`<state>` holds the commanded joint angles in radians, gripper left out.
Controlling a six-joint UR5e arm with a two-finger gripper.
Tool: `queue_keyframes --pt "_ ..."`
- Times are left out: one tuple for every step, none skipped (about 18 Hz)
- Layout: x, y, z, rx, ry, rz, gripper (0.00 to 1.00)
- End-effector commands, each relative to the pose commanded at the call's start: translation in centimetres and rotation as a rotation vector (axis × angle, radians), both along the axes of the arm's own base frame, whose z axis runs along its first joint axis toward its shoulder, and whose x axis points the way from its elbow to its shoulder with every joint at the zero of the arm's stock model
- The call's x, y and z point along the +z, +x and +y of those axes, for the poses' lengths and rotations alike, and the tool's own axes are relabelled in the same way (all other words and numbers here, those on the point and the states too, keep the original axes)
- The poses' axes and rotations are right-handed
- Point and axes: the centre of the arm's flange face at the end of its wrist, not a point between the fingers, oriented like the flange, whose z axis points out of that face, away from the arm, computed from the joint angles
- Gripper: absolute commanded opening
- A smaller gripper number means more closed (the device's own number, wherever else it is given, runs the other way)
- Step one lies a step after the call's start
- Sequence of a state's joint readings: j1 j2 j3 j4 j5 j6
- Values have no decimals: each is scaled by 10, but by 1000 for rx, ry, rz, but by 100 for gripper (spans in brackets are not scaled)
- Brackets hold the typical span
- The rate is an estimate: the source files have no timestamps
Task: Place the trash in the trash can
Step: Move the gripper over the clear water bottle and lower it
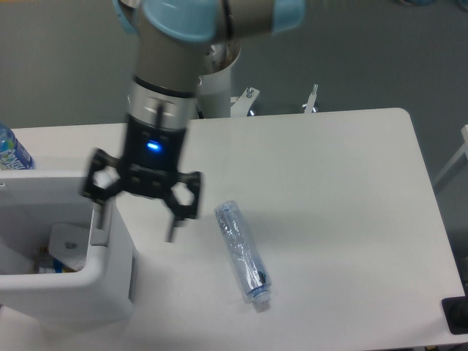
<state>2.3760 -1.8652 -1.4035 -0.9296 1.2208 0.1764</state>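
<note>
1. Pincer (pixel 134 221) sits left of centre in the frame, pointing down, w/ both fingers spread wide apart. Nothing between them; it has hold of nothing.
2. Left finger (pixel 97 216) is over the right rim of the trash can (pixel 102 285), by the grey panel (pixel 103 225). Can't tell if it touches the rim.
3. Right finger (pixel 174 228) hangs over bare tabletop (pixel 329 190), just left of the bottle, apart from it.
4. A blue light glows on the wrist body above the fingers. The arm rises from there to the top of the frame.
5. Crushed clear bottle (pixel 241 252) lies on its side on the tabletop, lower centre, running diagonally. Its whitish cap (pixel 262 303) points to the lower right. Untouched, outside the can.
6. Trash can fills the lower left corner, white w/ rounded corners. Inside, a flat whitish piece (pixel 67 245) rests near the right wall, w/ some blue-labelled stuff below it, too small to make out.
7. Upright blue-labelled bottle (pixel 11 152) stands at the far left edge, behind the can, only partly in frame.
</note>
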Motion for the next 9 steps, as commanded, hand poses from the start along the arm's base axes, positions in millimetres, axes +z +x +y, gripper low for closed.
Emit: queue_keyframes --pt "-13 -11 -2 22 -41 17 100" --pt "-25 -22 -1 45 -81 37 100" --pt "-37 -30 1 62 -115 47 100" --pt "-52 -40 7 79 -138 40 100" --pt "-65 -47 12 86 -155 32 100" --pt "-80 -53 15 91 -176 24 100" --pt "-91 -56 17 92 -192 16 100" --pt "-106 -60 19 92 -207 1 100" --pt "-121 -65 21 94 -224 -13 100"
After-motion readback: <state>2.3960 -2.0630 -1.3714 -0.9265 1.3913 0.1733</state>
